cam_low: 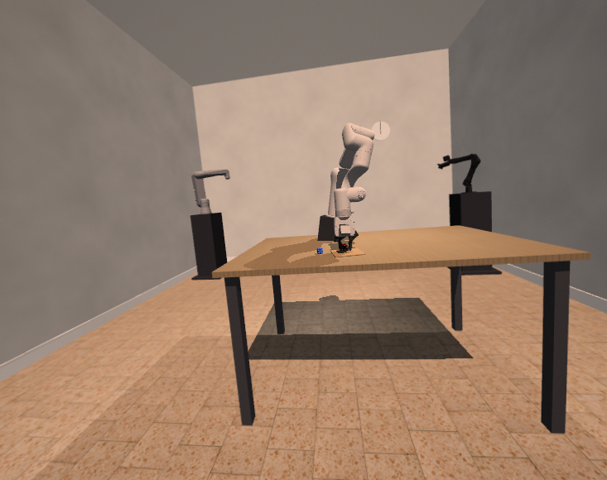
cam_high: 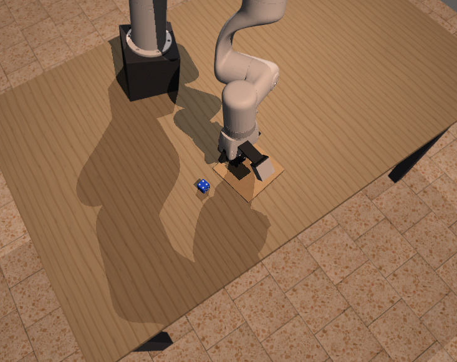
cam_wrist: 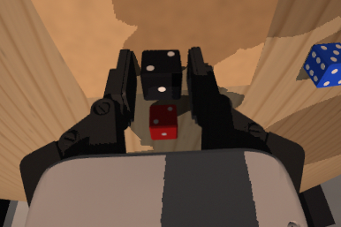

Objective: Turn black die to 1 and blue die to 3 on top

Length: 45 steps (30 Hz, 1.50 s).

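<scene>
My gripper (cam_high: 235, 162) (cam_low: 345, 247) (cam_wrist: 161, 64) is open around the black die (cam_wrist: 161, 74), with a gap on each side. In the wrist view this die shows a two-pip face above a one-pip face, near the edge of the mat (cam_high: 249, 193) (cam_wrist: 66, 2). How it rests is hard to tell. The red die (cam_wrist: 163, 123) (cam_low: 344, 246) appears just past that edge, close to the black die, also showing two pips above one. The blue die (cam_high: 202, 185) (cam_low: 320, 250) (cam_wrist: 324, 65) sits on the table off the mat, with several pips on each visible face.
The wooden table (cam_high: 329, 75) (cam_low: 437, 244) carries my arm's black base (cam_high: 154, 77) behind the mat. The arm's shadow falls over part of the mat and table. Two other arms stand on pedestals away from the table in the exterior view.
</scene>
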Motion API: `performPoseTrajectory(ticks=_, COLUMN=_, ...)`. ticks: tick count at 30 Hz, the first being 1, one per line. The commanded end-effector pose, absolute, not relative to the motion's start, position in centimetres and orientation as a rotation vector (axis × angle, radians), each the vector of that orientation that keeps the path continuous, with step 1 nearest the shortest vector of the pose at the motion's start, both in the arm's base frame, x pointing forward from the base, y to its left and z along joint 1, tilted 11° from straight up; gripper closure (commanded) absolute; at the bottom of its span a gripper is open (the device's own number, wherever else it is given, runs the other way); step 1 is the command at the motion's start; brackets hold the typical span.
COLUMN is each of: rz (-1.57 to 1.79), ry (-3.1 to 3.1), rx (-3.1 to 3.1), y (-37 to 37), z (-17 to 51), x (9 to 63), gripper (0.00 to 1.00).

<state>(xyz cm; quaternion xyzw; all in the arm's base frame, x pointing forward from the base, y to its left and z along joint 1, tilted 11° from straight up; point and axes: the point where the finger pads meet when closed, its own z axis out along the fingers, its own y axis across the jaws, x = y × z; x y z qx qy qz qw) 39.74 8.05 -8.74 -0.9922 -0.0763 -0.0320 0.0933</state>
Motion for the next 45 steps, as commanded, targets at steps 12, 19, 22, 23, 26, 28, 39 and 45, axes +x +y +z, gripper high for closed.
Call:
performPoseTrajectory(ticks=12, rz=-0.1, ry=-0.225, rx=-2.944, y=7.8, z=-7.4, x=39.8, gripper=0.58)
performPoseTrajectory(ticks=19, rz=-0.1, ry=-0.225, rx=-2.944, y=7.1, z=-3.8, x=39.6, gripper=0.58)
performPoseTrajectory(ticks=22, rz=-0.1, ry=-0.225, rx=-2.944, y=6.8, z=-2.2, x=39.5, gripper=0.58)
performPoseTrajectory(ticks=23, rz=-0.1, ry=-0.225, rx=-2.944, y=6.7, z=-1.8, x=39.5, gripper=0.58)
performPoseTrajectory(ticks=26, rz=-0.1, ry=-0.225, rx=-2.944, y=6.6, z=-1.4, x=39.5, gripper=0.58)
performPoseTrajectory(ticks=28, rz=-0.1, ry=-0.225, rx=-2.944, y=6.5, z=-0.7, x=39.5, gripper=0.58)
performPoseTrajectory(ticks=39, rz=-0.1, ry=-0.225, rx=-2.944, y=6.3, z=0.2, x=39.4, gripper=0.0)
performPoseTrajectory(ticks=45, rz=-0.1, ry=-0.225, rx=-2.944, y=6.3, z=0.2, x=39.4, gripper=0.0)
